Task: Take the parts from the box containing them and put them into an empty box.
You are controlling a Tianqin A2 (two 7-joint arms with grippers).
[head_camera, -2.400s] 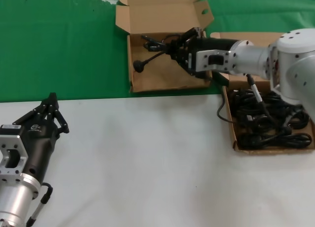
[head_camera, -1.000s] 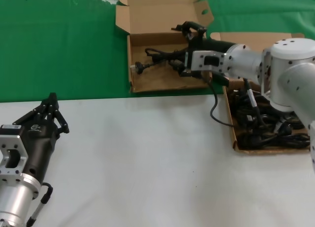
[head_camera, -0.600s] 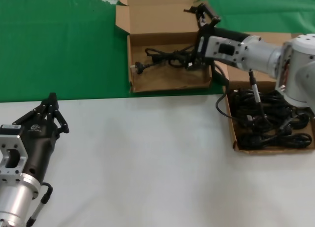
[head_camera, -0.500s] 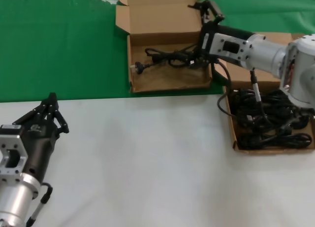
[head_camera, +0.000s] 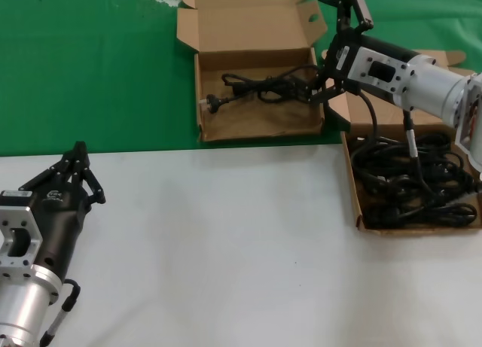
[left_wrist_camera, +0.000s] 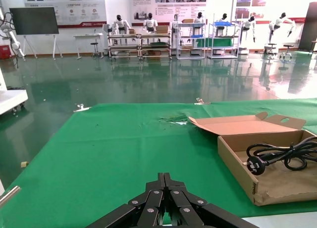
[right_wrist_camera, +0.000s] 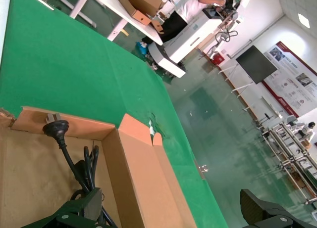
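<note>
**A:** What is found nearest, at about 8 o'clock in the head view?

**B:** The left gripper [head_camera: 77,168] is seen parked over the white table [head_camera: 226,249], well apart from both boxes. Its black fingers [left_wrist_camera: 166,198] are drawn together to a point, with nothing held between them.

**A:** And at 3 o'clock?

**B:** The box containing them [head_camera: 361,211] is set on the table's far right part. It is filled with the parts [head_camera: 410,185], black cords heaped in loose coils. Its lid is largely hidden behind the right arm.

**A:** Where is the right gripper placed?

**B:** The right gripper [head_camera: 335,42] is seen at about 1 o'clock, raised over the right edge of the far box [head_camera: 260,125]. Its fingers are spread wide apart, one up by the lid flap and one low by the tray's right wall. Nothing is gripped between them. In the right wrist view the two finger tips are shown far from each other, with the tray between.

**A:** What is seen in that darker box?

**B:** One power cord [head_camera: 260,87] is laid in the far half of the tray, on the green cloth [head_camera: 90,68] at 12 o'clock. Its plug [head_camera: 213,101] is pointed toward the tray's left wall, and the coiled rest is bunched toward the right wall. The lid [head_camera: 245,19] is stood open behind it.
</note>
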